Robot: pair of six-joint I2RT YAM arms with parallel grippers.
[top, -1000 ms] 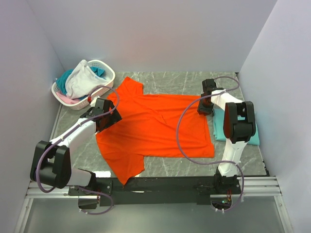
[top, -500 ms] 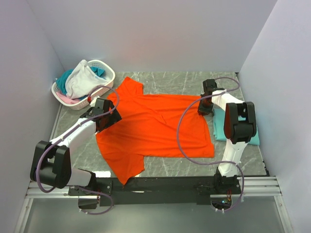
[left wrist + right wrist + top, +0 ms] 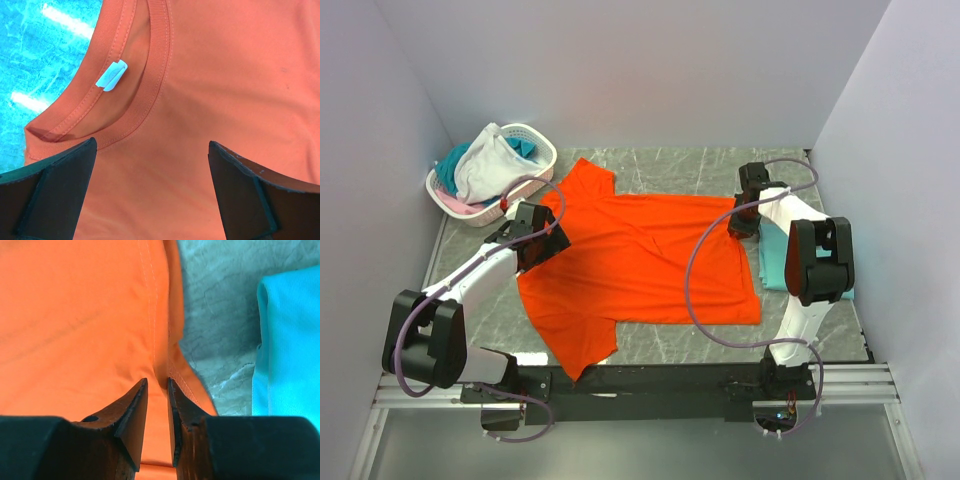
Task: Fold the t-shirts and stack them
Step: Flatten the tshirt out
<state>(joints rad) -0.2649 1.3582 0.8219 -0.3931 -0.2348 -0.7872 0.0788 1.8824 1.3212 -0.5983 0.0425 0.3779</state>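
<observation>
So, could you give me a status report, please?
Left gripper open above collar. Right gripper closing on orange t-shirt edge. Teal t-shirt alongside, not obstructing.

Pale lavender walls (image 3: 620,70) enclose a grey marbled table (image 3: 670,165) on three sides; the light is even, with only soft shadows

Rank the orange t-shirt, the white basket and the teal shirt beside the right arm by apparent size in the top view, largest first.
1. orange t-shirt, by far the largest.
2. white basket.
3. teal shirt; the right arm covers part of it, so its place behind the basket is unsure.
</observation>
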